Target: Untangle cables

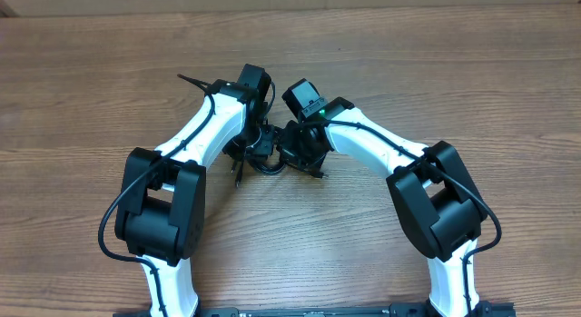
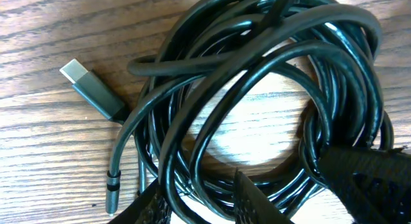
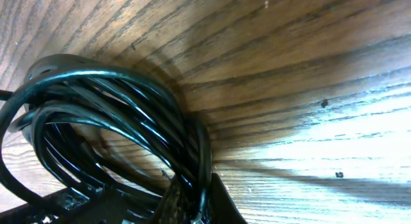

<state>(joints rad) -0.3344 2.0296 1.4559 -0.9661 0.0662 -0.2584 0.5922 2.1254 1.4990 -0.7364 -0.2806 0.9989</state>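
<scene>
On table (image 2: 38, 153) | cables (image 2: 257, 76) coiled (2 plugs (image 2: 90, 89)) | right pincer (image 3: 192, 205) shut | left pincer (image 2: 199, 205) unclear

- The white left arm (image 1: 204, 126) and right arm (image 1: 381, 146) lean inward over a wooden table (image 1: 91, 99)
- Their black wrists nearly meet above tangled black cables (image 1: 263, 165)
- A green light (image 1: 317, 106) glows on the right wrist
</scene>
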